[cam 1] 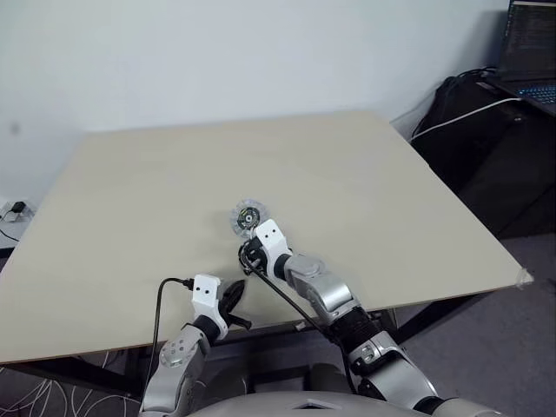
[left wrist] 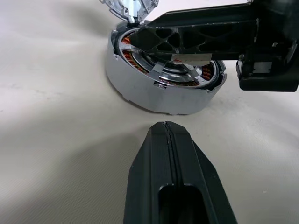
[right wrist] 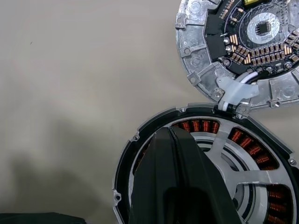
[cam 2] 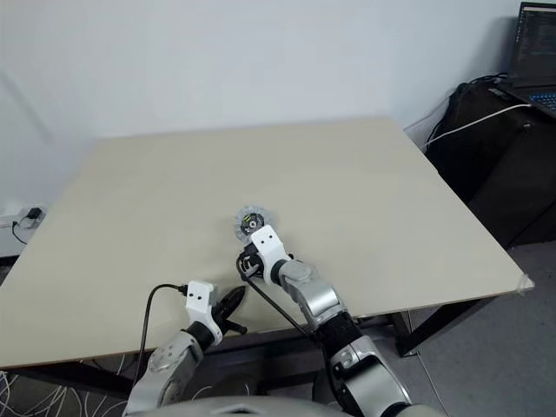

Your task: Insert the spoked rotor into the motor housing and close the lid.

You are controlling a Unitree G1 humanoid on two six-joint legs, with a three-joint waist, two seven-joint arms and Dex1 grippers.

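Beige table [cam 1: 373, 200], white wall [cam 1: 261, 52], laptop [cam 1: 532, 52] far rt.

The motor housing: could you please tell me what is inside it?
Inside the housing sits the rotor, silver spokes over copper windings. The shut right tool covers part of it; the hub is hidden.

Pale beige table [cam 1: 391, 200], white wall [cam 1: 217, 52], open laptop [cam 1: 530, 39] on black stand, white cable [cam 1: 452, 117]
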